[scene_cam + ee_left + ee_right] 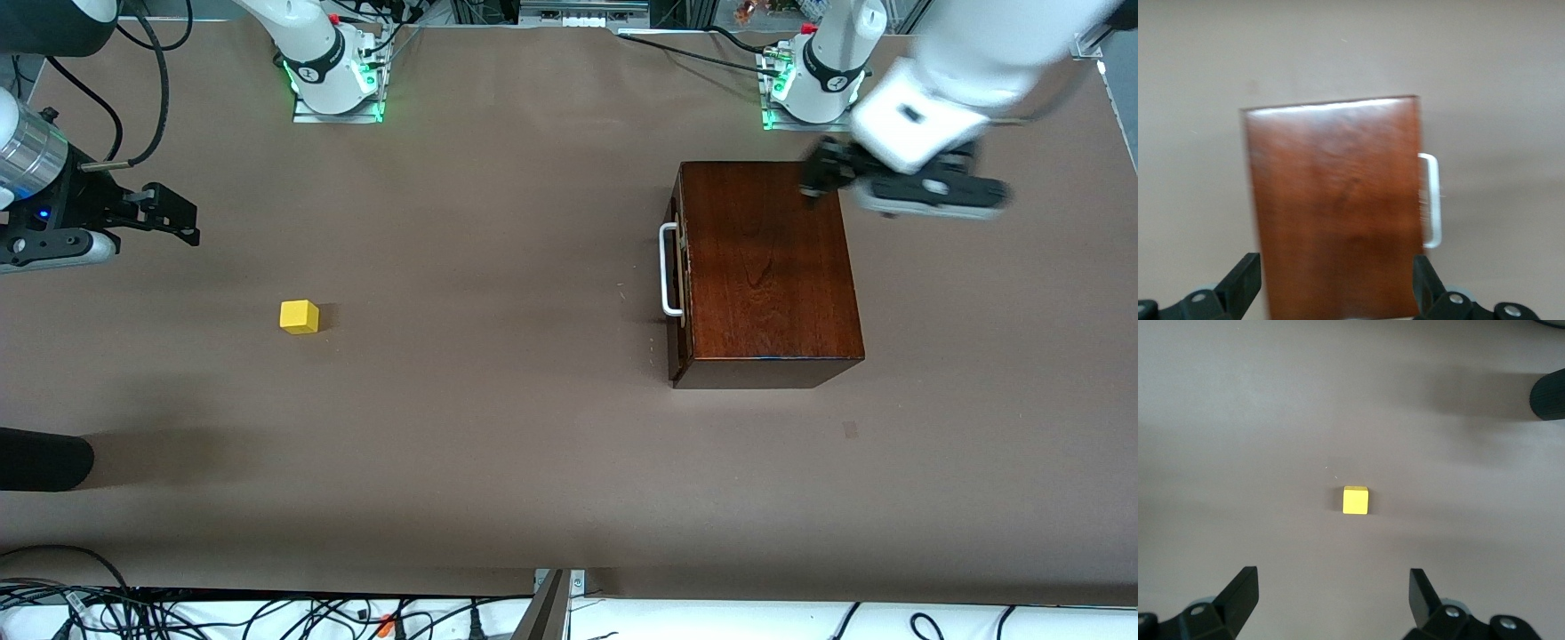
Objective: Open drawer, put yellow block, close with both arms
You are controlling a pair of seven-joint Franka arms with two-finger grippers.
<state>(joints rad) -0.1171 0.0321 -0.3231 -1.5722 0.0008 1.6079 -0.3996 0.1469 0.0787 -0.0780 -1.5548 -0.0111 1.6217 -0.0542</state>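
yellow block (299, 316), reddish-brown box (769, 267), white handle (669, 270)

the box (769, 267) sits on the table (498, 444) toward the left arm's end, its drawer (677, 267) seemingly pushed in, handle (668, 270) facing the right arm's end. the block (299, 316) lies well apart there, slightly nearer the front camera.

A wide table (498, 462) covered in plain brown matting fills the scene, with tangled black cables (178, 613) along its white near edge and soft shadows across it.
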